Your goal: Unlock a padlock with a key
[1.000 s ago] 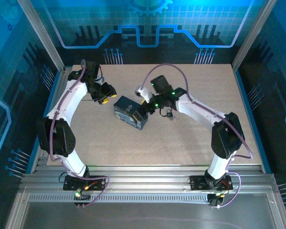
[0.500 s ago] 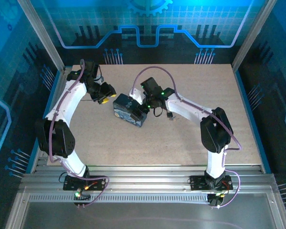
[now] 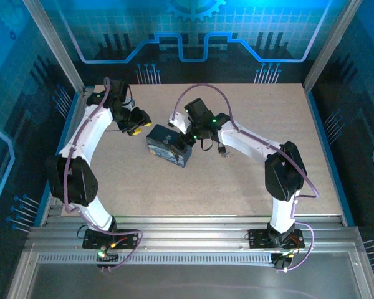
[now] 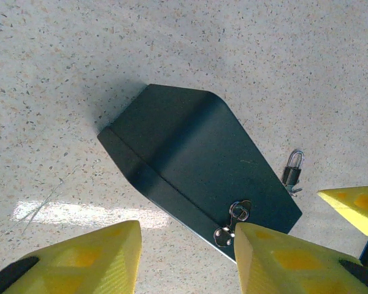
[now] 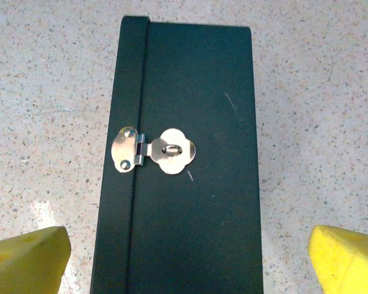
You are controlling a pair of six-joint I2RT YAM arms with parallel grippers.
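From above, the left claw (image 3: 137, 123) hangs just beside the left end of a dark box (image 3: 165, 148). The right claw (image 3: 183, 137) hangs over the box's right end. The padlock (image 3: 221, 151) is a tiny dark speck on the table (image 3: 255, 112), right of the box and under the right arm, so the right claw looks nearer to it. In the left wrist view, the left claw (image 4: 187, 262) shows 2 yellow fingers (image 4: 80, 260) partly apart with nothing between them. Beyond them the box (image 4: 190, 153) slants across the table, its metal clasp (image 4: 233, 219) near the fingers. The padlock (image 4: 293, 167) lies past the box's far edge, its loop pointing away from the claw. A bit of metal at its base may be the key; I cannot tell. In the right wrist view, the right claw (image 5: 184, 260) is spread wide and empty, with the box (image 5: 196, 202) running lengthwise between its fingers (image 5: 24, 257) and the clasp (image 5: 153, 150) ahead.
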